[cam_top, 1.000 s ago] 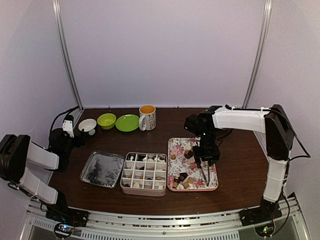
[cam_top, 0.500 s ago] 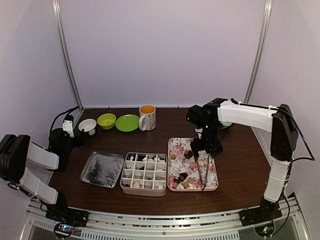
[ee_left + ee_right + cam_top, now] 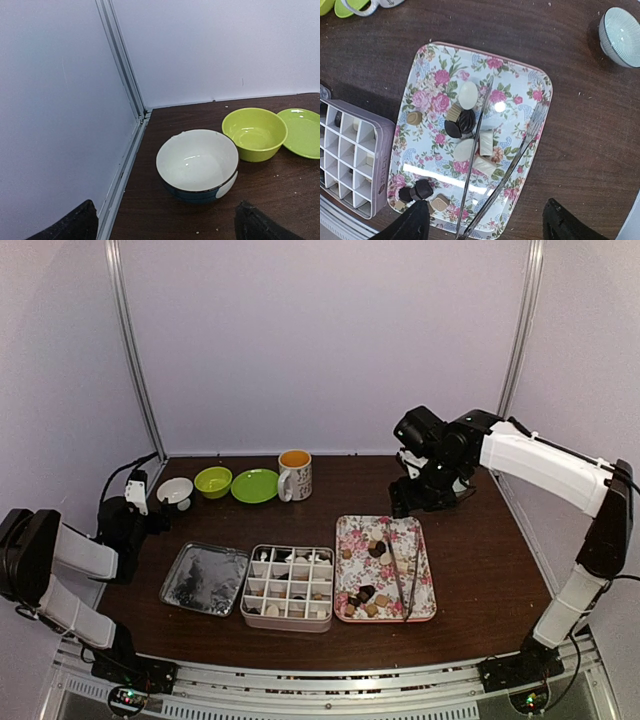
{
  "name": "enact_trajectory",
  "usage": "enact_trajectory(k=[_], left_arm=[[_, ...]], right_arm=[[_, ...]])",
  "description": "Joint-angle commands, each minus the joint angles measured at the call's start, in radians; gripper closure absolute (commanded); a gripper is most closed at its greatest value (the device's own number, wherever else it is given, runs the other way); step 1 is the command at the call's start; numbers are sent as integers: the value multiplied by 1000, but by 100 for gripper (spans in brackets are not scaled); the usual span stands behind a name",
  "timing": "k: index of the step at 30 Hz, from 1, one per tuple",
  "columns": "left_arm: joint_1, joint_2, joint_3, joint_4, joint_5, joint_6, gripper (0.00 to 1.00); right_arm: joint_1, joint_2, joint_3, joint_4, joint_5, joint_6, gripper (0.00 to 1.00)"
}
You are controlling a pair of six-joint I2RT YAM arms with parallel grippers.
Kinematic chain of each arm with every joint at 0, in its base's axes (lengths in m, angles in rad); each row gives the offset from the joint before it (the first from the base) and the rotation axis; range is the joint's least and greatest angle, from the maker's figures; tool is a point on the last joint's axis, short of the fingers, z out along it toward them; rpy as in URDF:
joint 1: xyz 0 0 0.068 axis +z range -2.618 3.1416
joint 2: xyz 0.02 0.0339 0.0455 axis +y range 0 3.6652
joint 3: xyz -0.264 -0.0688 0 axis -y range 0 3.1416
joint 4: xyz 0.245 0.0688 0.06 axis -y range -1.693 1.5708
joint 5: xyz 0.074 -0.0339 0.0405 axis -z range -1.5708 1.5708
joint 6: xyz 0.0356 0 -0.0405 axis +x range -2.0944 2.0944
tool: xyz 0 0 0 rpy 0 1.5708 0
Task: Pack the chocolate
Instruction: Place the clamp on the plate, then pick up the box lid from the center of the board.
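Left gripper wide open, empty, facing a white bowl; right gripper wide open, empty, high near the tray where chocolate and tongs lie

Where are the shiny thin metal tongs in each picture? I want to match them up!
Top external: the thin metal tongs lie on the right half of the pink floral rectangular tray, right of the picture's centre.
Right wrist: they slant across the tray's middle and right part, with the joined end at the bottom edge.
Left wrist: not in it.
Shared landmark: the floral tray, seen in the top and right wrist views.
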Motion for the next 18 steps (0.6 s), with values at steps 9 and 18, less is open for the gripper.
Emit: enact_trajectory(k=[9,18], left_arm=[[6,1,22,53,-1,-7,2],[7,1,22,51,-1,-6,2]], right_arm=[[30,-185,-270,538,190,-39,26],[30,-406,-536,821,274,-144,26]])
